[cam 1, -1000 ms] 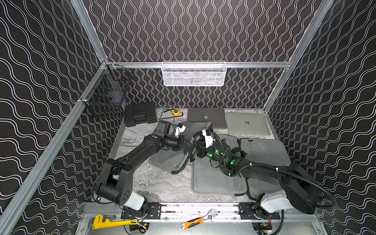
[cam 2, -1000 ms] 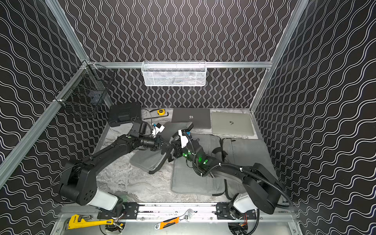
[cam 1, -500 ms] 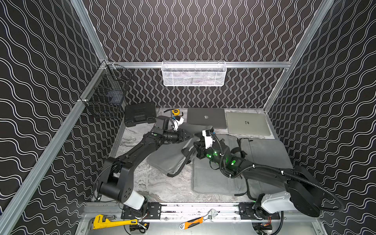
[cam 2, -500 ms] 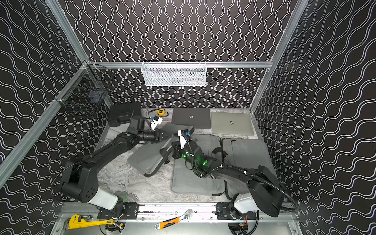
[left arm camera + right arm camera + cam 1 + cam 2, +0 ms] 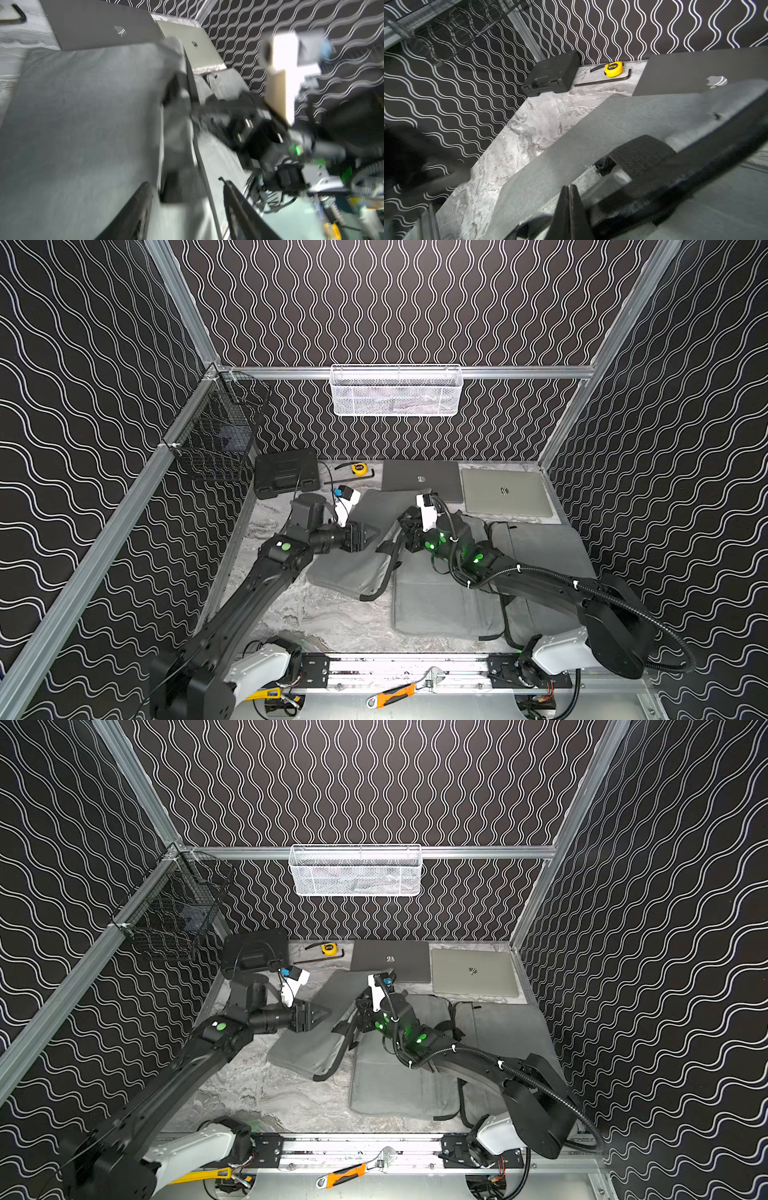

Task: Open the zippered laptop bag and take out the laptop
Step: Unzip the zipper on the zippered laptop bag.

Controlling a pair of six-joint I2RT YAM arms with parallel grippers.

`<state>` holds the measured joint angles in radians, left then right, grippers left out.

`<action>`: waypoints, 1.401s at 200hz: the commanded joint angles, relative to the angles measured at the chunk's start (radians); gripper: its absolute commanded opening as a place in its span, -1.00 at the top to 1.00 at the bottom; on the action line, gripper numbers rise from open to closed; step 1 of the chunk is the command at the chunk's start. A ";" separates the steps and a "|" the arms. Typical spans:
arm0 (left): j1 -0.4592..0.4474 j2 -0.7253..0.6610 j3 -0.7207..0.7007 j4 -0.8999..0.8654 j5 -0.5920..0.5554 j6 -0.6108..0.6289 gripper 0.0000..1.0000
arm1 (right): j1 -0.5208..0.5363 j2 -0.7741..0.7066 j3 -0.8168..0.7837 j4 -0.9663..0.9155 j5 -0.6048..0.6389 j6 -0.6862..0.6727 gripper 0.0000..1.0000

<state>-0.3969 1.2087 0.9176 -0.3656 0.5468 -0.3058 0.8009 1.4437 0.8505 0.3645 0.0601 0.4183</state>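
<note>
Left wrist view: my left gripper hangs with jaws parted, holding nothing, just over the grey laptop bag. My right gripper is clenched at the bag's edge beside its black handle; what it pinches, I cannot tell. One end of the bag appears raised, and no laptop shows inside it. If the right pinch slips, the bag could drop or slide against the dark laptop just behind it. My parted left jaws could also snag the handle. That laptop bears an apple logo, and the silver laptop, also behind the bag, bears a similar mark. No writing is readable.
</note>
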 commanded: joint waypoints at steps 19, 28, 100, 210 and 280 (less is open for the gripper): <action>-0.151 -0.126 -0.033 -0.085 -0.205 0.138 -0.21 | -0.047 0.023 0.047 0.061 -0.100 0.017 1.00; -0.198 -0.145 -0.052 -0.070 -0.242 0.144 -0.22 | -0.055 0.026 0.051 0.060 -0.106 0.016 1.00; -0.413 -0.087 -0.088 -0.069 -0.428 0.154 -0.25 | -0.088 0.030 0.066 0.037 -0.130 0.004 1.00; -0.487 0.068 -0.085 0.022 -0.489 0.106 1.00 | -0.100 0.037 0.040 0.061 -0.196 0.025 1.00; -0.487 0.072 -0.050 0.029 -0.516 0.100 1.00 | -0.078 0.017 0.001 0.102 -0.237 0.020 1.00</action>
<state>-0.8841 1.2964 0.8581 -0.4355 0.0784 -0.1883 0.7116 1.4761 0.8589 0.3870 -0.0948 0.4332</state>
